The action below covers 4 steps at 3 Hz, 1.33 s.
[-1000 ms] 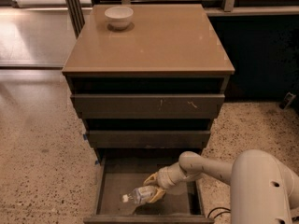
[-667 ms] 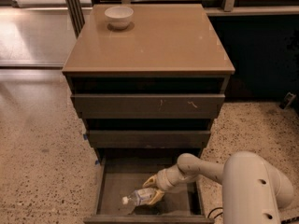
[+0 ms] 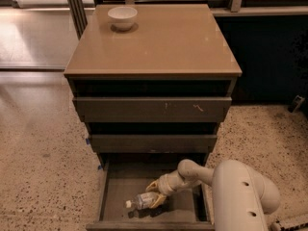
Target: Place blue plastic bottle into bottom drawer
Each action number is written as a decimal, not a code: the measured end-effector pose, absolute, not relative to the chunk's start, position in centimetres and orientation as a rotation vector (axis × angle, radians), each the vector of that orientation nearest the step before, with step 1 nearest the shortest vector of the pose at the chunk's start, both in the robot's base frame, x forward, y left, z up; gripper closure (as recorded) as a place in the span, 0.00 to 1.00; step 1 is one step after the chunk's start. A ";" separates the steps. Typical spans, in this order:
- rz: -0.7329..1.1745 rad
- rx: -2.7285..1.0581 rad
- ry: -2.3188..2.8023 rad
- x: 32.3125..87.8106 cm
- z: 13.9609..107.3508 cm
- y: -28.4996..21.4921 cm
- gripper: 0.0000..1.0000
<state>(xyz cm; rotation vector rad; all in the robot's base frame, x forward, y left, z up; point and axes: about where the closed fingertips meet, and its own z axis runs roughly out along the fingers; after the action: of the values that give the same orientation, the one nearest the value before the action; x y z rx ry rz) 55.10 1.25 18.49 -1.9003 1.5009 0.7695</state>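
Observation:
The blue plastic bottle (image 3: 142, 201) is held on its side in the open bottom drawer (image 3: 114, 196), white cap pointing left. My gripper (image 3: 156, 193) reaches down into the drawer from the right, its yellow fingers (image 3: 153, 185) around the bottle's right end. The white arm (image 3: 240, 196) fills the lower right of the camera view.
The grey-brown cabinet (image 3: 153, 42) has two shallower drawers (image 3: 151, 109) above, both slightly pulled out. A white bowl (image 3: 122, 18) stands on the cabinet top at the back left. Speckled floor (image 3: 43, 167) lies on both sides.
The arm has shifted slightly left and lower in the drawer; the bottle is now held lower, with the gripper still at its end.

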 end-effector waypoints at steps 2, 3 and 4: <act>0.797 -1.900 1.545 54.7 15.9 1.3 1.00; 0.824 -1.899 1.567 54.2 14.8 1.3 1.00; 0.824 -1.899 1.567 54.2 14.8 1.3 0.81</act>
<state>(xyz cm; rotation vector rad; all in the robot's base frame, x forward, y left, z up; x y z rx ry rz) 54.18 1.35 14.79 -1.8991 1.5671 0.8242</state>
